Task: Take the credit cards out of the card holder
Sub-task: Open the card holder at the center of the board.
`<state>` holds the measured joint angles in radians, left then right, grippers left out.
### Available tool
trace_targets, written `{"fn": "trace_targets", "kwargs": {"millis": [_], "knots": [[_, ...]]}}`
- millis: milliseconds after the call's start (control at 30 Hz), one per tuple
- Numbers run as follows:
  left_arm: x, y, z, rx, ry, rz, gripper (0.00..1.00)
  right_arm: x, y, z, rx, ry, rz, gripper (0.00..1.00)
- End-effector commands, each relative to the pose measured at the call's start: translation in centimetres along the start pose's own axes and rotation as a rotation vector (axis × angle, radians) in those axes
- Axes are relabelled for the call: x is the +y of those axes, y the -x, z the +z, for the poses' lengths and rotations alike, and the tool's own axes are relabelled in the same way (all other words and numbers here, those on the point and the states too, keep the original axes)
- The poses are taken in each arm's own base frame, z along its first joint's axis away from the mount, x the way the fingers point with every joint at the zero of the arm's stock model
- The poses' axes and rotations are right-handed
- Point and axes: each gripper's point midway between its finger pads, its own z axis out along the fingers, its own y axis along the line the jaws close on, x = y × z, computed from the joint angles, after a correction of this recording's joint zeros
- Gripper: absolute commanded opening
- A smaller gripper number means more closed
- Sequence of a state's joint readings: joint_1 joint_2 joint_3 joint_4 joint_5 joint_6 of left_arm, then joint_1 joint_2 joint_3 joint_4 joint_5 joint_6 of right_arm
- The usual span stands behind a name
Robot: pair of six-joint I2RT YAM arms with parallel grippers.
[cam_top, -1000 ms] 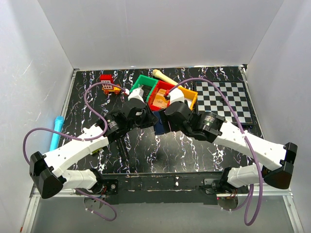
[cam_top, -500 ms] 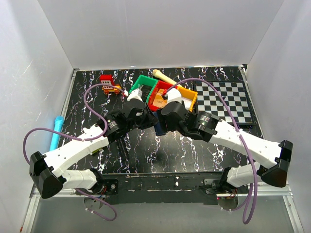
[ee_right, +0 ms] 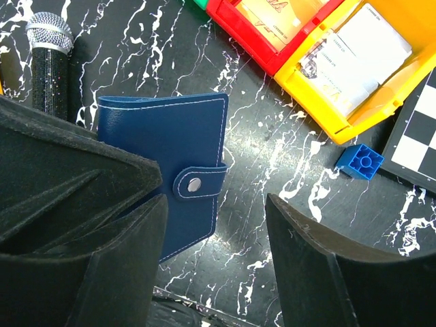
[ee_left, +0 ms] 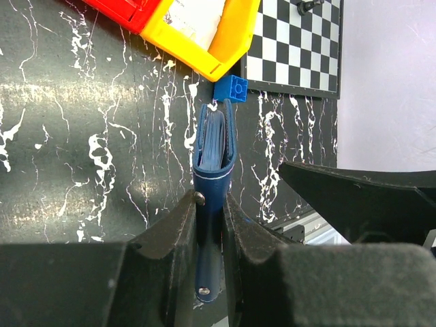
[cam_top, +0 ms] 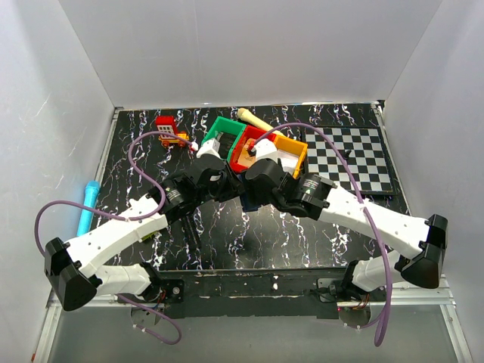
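Observation:
The card holder (ee_right: 162, 146) is a navy wallet, closed by a strap with a metal snap (ee_right: 194, 182). My left gripper (ee_left: 210, 201) is shut on it and holds it on edge well above the black marbled table. In the left wrist view the card holder (ee_left: 214, 146) runs away from the jaws, edge-on. My right gripper (ee_right: 216, 225) is open; one finger lies over the wallet's face, the other stands apart over the table, with the strap edge between them. The credit cards are hidden inside. From above, both gripper heads (cam_top: 240, 185) meet and cover the wallet.
A red bin (ee_right: 255, 51), a yellow bin (ee_left: 184, 48) with white papers and a green bin (cam_top: 223, 130) stand just behind. A small blue block (ee_right: 359, 162) lies by the chessboard (cam_top: 352, 155). A microphone (ee_right: 49, 61) lies left of the wallet; a cyan microphone (cam_top: 87, 206) is far left.
My right arm has swung left, bringing its gripper up against the held card holder, and its jaws have narrowed a little. The left gripper has kept its grip and place.

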<state>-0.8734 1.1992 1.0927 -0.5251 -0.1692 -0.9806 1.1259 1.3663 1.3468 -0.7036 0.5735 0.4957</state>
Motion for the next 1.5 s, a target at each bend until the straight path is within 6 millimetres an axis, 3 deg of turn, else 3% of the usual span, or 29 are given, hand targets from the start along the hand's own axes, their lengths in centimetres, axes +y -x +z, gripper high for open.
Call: {"fn": "trace_targets", "kwargs": {"millis": [0,467,1467], "knots": [[-2.4,1.2,-1.6,-0.034,-0.099,-0.035,0.00,0.6,1.1,0.2,-0.027,-0.003,0.026,0.66],[-2.7,0.8,-1.7,-0.018,-0.124,-0.044,0.00,-0.2,0.6,0.8,-0.013,-0.063,-0.011,0.58],[-3.9,0.0,-2.3,0.007,-0.186,-0.021,0.00,-0.2,0.4,1.3,-0.005,-0.063,-0.057,0.21]]}}
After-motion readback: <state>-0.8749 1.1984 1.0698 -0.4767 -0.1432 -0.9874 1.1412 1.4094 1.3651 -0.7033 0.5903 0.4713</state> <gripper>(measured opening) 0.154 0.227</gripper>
